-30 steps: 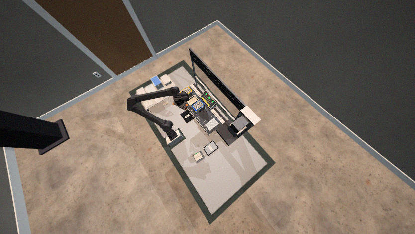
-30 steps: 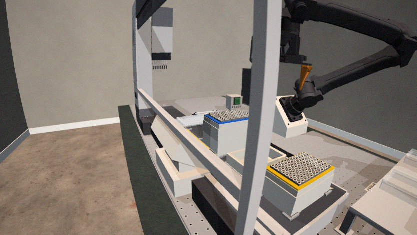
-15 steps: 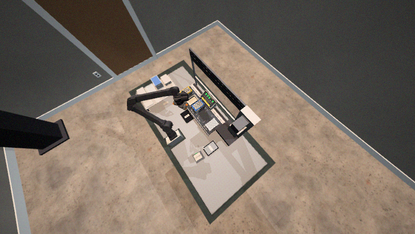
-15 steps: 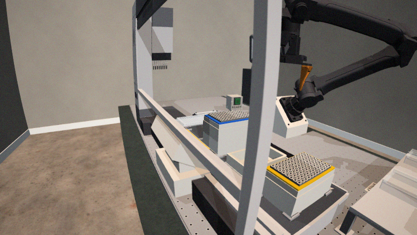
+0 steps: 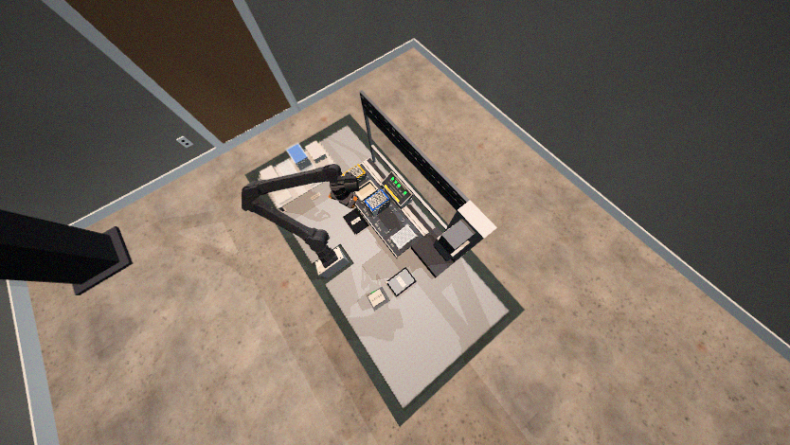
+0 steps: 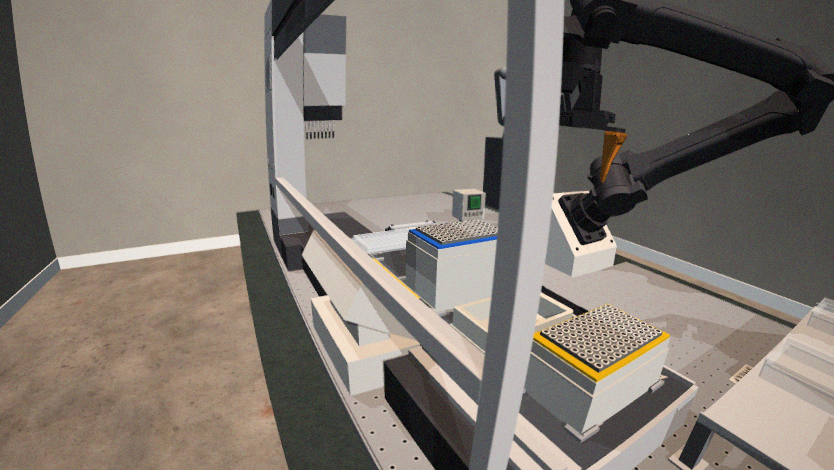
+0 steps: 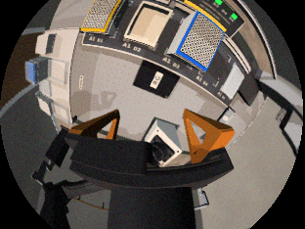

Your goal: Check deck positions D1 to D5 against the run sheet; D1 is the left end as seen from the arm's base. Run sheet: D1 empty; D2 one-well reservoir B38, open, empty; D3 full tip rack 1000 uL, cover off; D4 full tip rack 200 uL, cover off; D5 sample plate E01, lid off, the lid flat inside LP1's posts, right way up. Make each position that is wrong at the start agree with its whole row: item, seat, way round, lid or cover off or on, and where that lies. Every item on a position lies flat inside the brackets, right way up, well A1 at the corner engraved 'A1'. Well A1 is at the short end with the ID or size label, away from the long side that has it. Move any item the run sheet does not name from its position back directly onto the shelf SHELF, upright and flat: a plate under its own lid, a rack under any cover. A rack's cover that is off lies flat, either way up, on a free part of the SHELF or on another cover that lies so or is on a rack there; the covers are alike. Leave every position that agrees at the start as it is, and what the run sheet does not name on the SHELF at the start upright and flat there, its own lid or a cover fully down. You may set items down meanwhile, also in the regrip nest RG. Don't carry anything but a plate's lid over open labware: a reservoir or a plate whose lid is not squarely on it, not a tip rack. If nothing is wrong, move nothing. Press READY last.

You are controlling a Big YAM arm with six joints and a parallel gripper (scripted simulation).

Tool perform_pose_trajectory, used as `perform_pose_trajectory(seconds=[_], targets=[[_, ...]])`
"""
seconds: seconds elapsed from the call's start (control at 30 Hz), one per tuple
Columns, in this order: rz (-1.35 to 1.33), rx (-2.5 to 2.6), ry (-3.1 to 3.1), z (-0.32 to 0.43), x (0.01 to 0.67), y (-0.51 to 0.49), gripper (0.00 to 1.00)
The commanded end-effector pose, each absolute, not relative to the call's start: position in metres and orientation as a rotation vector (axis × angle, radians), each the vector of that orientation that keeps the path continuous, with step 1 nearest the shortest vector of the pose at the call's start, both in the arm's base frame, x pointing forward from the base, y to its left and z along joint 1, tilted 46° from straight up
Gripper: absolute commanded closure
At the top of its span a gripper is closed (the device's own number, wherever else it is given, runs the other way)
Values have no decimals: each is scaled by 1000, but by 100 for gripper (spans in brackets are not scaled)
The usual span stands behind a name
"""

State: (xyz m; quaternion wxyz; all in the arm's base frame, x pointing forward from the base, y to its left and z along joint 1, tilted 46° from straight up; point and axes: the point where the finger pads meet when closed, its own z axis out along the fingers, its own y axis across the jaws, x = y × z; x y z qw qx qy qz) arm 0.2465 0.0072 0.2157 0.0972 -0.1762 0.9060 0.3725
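Yellow rack [image 7: 105, 13]: it is sitting at the left end of the row, at D1, with its cover off. The sheet wants D1 bare, so I think this rack is in the wrong spot.
Tub [image 7: 149, 23]: it is sitting open just beside the yellow rack, at D2, and is looking empty. That is matching the sheet.
Blue rack [image 7: 198, 39]: it is standing next in the row, at D3, cover off. It is probably right, but the size label is too small to read.
Fourth spot [image 5: 389, 221]: it is showing only dark deck. A rack is missing here.
White plate [image 5: 403, 236]: it is lying at the right end, at D5. I cannot tell if its lid is on or off.
Claw [image 7: 152, 128]: it is hanging high over the bench [image 5: 431, 331] in front of the row, spread wide and holding nothing.
Job so far: nothing is looking fixed yet. The yellow rack is probably needing a ride to the fourth spot, the plate lid is needing a check, and READY is coming last.
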Motion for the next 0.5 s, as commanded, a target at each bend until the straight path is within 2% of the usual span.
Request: perform_pose_trajectory(seconds=[0.0, 0.47], targets=[[1047, -541, 2658, 247, 256, 16, 0], [1057, -544, 2642, 292, 255, 61, 0]])
